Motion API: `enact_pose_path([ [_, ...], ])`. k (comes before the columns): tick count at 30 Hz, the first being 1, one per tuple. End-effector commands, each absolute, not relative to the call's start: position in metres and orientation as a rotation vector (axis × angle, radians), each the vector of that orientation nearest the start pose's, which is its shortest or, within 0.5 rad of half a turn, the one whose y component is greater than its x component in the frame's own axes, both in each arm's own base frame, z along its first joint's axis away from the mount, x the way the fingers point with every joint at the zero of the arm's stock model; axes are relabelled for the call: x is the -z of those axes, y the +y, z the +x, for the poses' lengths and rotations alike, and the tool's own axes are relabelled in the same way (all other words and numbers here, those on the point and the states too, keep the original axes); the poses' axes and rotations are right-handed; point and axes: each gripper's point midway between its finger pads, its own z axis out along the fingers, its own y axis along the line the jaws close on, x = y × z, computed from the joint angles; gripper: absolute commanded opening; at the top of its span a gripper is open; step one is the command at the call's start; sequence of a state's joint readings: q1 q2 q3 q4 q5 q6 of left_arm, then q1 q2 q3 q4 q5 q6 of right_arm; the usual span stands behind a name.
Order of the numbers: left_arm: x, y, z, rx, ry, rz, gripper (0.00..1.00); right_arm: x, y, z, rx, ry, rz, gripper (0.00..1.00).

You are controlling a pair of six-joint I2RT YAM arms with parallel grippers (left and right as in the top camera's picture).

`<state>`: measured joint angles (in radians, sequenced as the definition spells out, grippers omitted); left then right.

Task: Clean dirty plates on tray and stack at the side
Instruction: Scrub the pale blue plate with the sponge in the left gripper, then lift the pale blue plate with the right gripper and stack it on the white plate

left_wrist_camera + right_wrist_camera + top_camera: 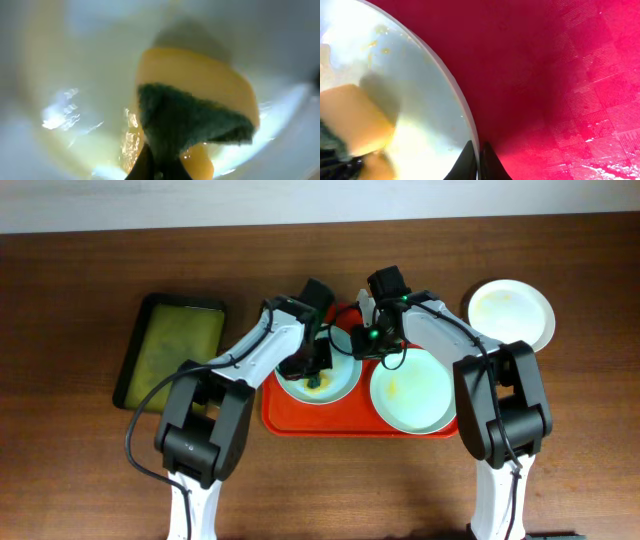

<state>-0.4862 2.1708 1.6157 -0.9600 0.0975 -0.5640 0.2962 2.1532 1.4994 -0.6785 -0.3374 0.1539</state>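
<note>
Left wrist alone: left fingers point(146, 167) clenched on blurred yellow-green sponge point(195, 105) in pale plate point(75, 75). Right wrist: right fingers point(465, 164) pinch its rim. Overhead hides both grasps.

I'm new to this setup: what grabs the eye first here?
The bright red rectangular plastic tray in the centre, both arms bent over it. On it, the left gripper presses a yellow sponge with green scouring pad into a pale round plate, whose rim the right gripper pinches.
</note>
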Motion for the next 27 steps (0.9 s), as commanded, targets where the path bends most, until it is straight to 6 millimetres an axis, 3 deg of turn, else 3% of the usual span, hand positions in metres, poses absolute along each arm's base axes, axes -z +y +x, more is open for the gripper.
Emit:
enact_pose_path([
  [1,0.008,-0.131,0.364,-0.316,3.133,-0.178,0.0,0.043,0.157,0.396,-0.351,3.049,-0.235,0.04],
  [4,-0.007,-0.112,0.382,-0.328,3.102,-0.26,0.0,0.043,0.158,0.399,-0.353,3.037,-0.237,0.04],
  [6,-0.033,-0.095,0.4,-0.397,3.04,-0.301,0.0,0.042,0.159,0.4,-0.355,3.031,-0.238,0.04],
  [8,-0.059,-0.099,0.416,-0.353,3.002,-0.315,0.0,0.033,0.161,0.41,-0.359,3.007,-0.248,0.04],
  [11,-0.079,-0.111,0.423,-0.231,3.003,-0.328,0.0,0.005,0.16,0.423,-0.314,2.978,-0.312,0.04],
  [14,-0.094,-0.094,0.431,-0.152,2.976,-0.417,0.0,-0.054,0.137,0.447,-0.042,2.889,-0.325,0.04],
  [15,-0.095,-0.079,0.434,-0.155,2.967,-0.471,0.0,-0.072,0.134,0.452,0.032,2.855,-0.358,0.04],
  [16,-0.095,-0.064,0.435,-0.163,2.968,-0.519,0.0,-0.101,0.126,0.458,0.202,2.79,-0.359,0.04],
  [17,-0.094,-0.037,0.432,-0.192,2.972,-0.607,0.0,-0.135,0.119,0.463,0.433,2.686,-0.39,0.04],
  [18,-0.094,-0.02,0.432,-0.203,2.968,-0.662,0.0,-0.156,0.12,0.464,0.578,2.608,-0.453,0.04],
  [21,-0.094,0.016,0.428,-0.217,2.955,-0.789,0.0,-0.21,0.144,0.459,1.037,2.299,-0.59,0.04],
  [24,-0.094,0.032,0.425,-0.223,2.951,-0.847,0.0,-0.262,0.169,0.445,1.308,2.006,-0.506,0.04],
  [25,-0.094,0.034,0.423,-0.228,2.957,-0.854,0.0,-0.276,0.182,0.439,1.38,1.925,-0.537,0.04],
  [27,-0.094,0.034,0.422,-0.229,2.961,-0.853,0.0,-0.281,0.208,0.431,1.446,1.865,-0.719,0.04],
])
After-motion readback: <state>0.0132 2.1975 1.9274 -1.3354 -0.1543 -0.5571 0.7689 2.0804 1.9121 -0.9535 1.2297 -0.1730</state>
